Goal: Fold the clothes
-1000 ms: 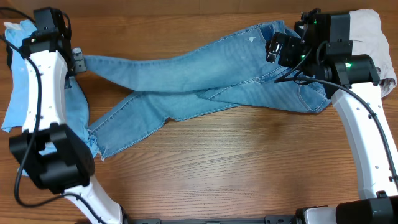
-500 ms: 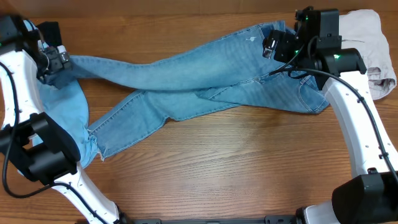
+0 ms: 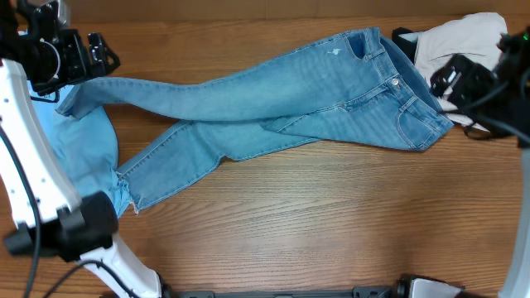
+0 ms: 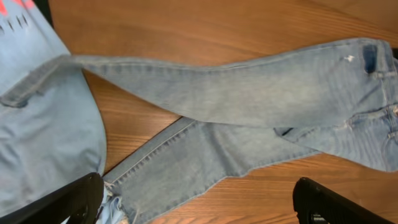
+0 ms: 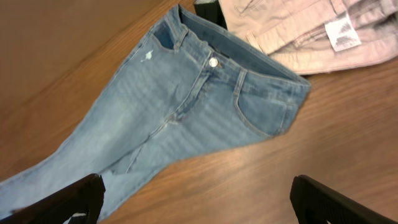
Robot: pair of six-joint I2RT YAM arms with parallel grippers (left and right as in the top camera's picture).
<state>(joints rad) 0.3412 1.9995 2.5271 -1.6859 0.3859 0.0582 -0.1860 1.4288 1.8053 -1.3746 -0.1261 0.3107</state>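
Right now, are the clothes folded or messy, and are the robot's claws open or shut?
jeans: unfolded, lying flat, legs crossed.
T-shirt: spread out, partly under a jeans leg.
beige trousers: folded into a compact bundle.
left gripper: open, holding nothing.
right gripper: open, holding nothing.
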